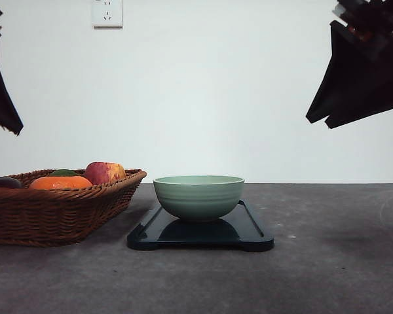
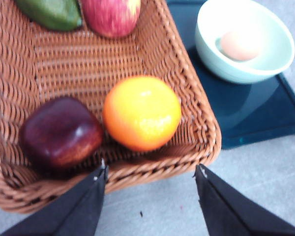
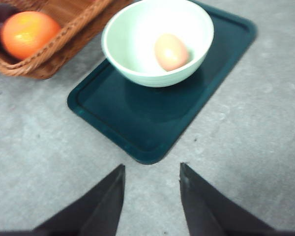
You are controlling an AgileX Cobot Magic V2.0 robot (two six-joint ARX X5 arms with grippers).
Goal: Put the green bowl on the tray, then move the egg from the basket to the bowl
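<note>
The pale green bowl (image 1: 198,195) stands upright on the dark tray (image 1: 252,230) at the table's middle. A tan egg (image 3: 170,51) lies inside the bowl (image 3: 157,42); the left wrist view shows the egg (image 2: 241,44) too. To the left of the tray sits the wicker basket (image 1: 52,212), touching nothing of the bowl. My left gripper (image 2: 152,169) hangs open above the basket's near rim (image 2: 152,164), empty. Over the table in front of the tray (image 3: 152,118), my right gripper (image 3: 152,167) is open and holds nothing. Both arms ride high in the front view, the left gripper (image 1: 3,104) and the right gripper (image 1: 319,122).
The basket holds an orange (image 2: 141,113), a dark purple fruit (image 2: 60,132), a red apple (image 2: 110,17) and a green fruit (image 2: 51,14). Grey tabletop (image 1: 334,261) stretches to the right of the tray and in front of it. A wall outlet (image 1: 107,13) sits behind.
</note>
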